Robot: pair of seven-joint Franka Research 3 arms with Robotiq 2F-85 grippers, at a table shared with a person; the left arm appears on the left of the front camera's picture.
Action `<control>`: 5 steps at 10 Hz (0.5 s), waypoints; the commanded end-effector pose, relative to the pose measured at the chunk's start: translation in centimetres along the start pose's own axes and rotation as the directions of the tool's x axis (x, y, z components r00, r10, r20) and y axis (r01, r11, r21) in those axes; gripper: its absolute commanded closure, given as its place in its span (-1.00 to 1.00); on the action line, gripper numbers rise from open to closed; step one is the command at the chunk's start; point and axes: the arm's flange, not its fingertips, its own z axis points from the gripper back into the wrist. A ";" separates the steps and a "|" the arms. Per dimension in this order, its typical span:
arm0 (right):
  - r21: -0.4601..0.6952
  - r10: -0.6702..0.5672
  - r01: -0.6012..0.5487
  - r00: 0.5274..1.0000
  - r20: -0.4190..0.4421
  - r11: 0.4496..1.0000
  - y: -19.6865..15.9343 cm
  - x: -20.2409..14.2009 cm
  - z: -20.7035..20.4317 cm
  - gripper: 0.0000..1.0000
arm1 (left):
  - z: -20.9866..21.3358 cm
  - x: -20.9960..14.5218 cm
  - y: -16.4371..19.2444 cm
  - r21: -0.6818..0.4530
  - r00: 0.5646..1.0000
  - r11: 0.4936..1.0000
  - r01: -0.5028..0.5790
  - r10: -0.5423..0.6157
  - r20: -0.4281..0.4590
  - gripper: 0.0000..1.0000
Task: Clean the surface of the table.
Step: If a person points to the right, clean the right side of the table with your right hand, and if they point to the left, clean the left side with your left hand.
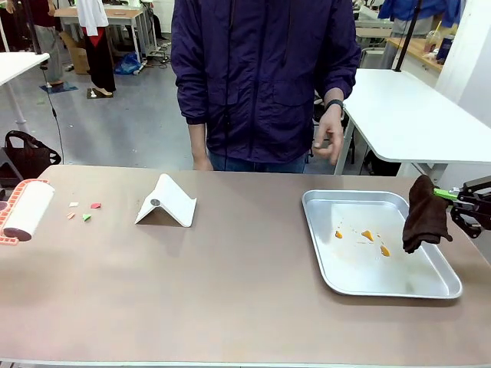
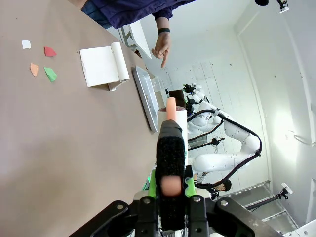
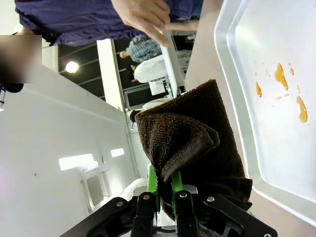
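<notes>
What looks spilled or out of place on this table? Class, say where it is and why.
Small paper scraps, white, red, orange and green, lie scattered on the table near its left end: loose litter. Orange blobs and smears sit inside the metal tray at the right, like a spill.

Brownish-taupe counter, matte and level.
It spanned the front view, thin pale edge nearest, coloured scraps dotting its left end.
</notes>
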 end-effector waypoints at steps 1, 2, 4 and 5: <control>0.005 0.000 0.000 1.000 -0.008 1.000 0.6 -0.3 0.1 1.00 | 0.2 -0.1 -0.2 -0.002 1.000 1.000 0.002 -0.002 0.001 0.92; 0.005 0.000 0.000 1.000 -0.008 1.000 0.6 -0.3 0.1 1.00 | 0.2 -0.1 -0.2 -0.002 1.000 1.000 0.002 -0.002 0.001 0.92; 0.005 0.000 0.000 1.000 -0.008 1.000 0.6 -0.3 0.1 1.00 | 0.2 -0.1 -0.2 -0.002 1.000 1.000 0.002 -0.002 0.001 0.92; 0.005 0.000 0.000 1.000 -0.008 1.000 0.6 -0.3 0.1 1.00 | 0.2 -0.1 -0.2 -0.002 1.000 1.000 0.002 -0.002 0.001 0.92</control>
